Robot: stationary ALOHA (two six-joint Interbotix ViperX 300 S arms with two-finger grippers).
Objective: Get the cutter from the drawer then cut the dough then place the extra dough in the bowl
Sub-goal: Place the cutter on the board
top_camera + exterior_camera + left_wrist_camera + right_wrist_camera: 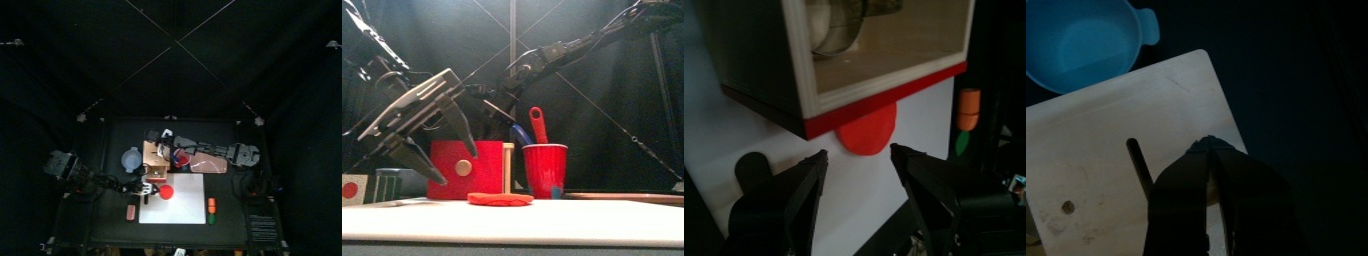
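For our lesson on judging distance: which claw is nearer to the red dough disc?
Left. The left claw hangs open close beside the dough; the right claw, shut, is farther back, by the wooden box.

Drawer open-topped, clear above — red cup crowds its right; board front free.

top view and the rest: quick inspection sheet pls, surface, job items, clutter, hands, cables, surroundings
surface: white cutting board on black table; bare parts look clean
job's things: flat red dough disc on the board; pale wooden box with red drawer front, round metal cutter visible inside it; blue-grey bowl beside the box
clutter: red cup with toy knives; orange toy carrot
hands: left hand open, facing the drawer front; right hand shut, over the wooden box
cables: nothing seen
surroundings: black curtains
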